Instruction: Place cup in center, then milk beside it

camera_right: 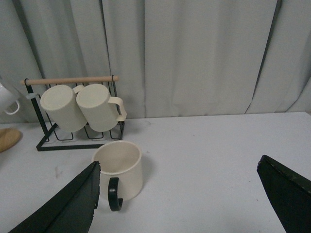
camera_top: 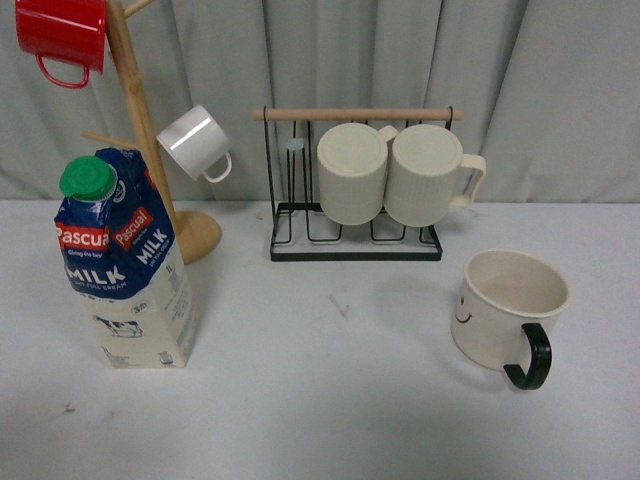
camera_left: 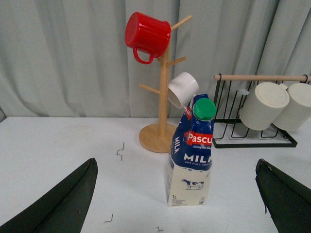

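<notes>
The cup (camera_top: pixel 508 318), a wide cream mug with a black handle and a small smiley face, stands upright at the right of the table. In the right wrist view the cup (camera_right: pixel 119 169) sits ahead of my open right gripper (camera_right: pixel 180 204), between its spread fingers but much nearer the left one. The milk (camera_top: pixel 124 262), a tall carton with a blue top and green cap, stands at the front left. In the left wrist view the milk (camera_left: pixel 192 154) is ahead of my open left gripper (camera_left: pixel 177 204), between its spread fingers but apart from them. Neither arm shows in the front view.
A wooden mug tree (camera_top: pixel 150 130) behind the milk holds a red mug (camera_top: pixel 62 36) and a small white mug (camera_top: pixel 197 144). A black wire rack (camera_top: pixel 357 190) at the back holds two ribbed cream mugs (camera_top: pixel 395 172). A grey curtain closes off the back.
</notes>
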Robot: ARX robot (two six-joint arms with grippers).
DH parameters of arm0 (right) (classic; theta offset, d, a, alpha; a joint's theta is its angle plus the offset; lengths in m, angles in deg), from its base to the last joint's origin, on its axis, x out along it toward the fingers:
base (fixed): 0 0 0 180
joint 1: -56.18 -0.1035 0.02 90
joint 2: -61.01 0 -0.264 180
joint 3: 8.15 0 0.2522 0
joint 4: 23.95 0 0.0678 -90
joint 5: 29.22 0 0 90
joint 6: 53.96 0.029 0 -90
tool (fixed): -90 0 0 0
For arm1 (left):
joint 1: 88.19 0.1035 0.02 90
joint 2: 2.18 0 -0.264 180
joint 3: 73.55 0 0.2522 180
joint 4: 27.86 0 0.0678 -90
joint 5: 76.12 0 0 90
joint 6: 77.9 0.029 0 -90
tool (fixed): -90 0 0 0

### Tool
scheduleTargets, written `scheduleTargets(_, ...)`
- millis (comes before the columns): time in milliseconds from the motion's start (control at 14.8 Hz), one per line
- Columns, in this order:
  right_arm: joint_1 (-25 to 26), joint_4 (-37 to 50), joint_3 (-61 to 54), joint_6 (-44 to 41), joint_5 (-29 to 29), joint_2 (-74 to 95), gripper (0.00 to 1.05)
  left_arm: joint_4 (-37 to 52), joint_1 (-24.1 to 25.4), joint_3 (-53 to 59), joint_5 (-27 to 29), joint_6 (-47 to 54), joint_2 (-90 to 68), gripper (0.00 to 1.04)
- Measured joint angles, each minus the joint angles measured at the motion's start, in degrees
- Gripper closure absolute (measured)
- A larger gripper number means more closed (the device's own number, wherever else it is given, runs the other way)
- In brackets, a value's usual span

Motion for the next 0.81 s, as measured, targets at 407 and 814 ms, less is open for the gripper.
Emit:
scheduleTargets(407, 0.0, 0.0, 0.0, 0.0, 0.0, 0.0, 0.06, 0.0, 0.0, 0.0, 0.0, 0.0, 0.0, 0.07)
scheduleTargets(814, 0.0, 0.0, 0.0, 0.0, 0.0, 0.0, 0.06, 0.0, 0.0, 0.0, 0.0, 0.0, 0.0, 0.07)
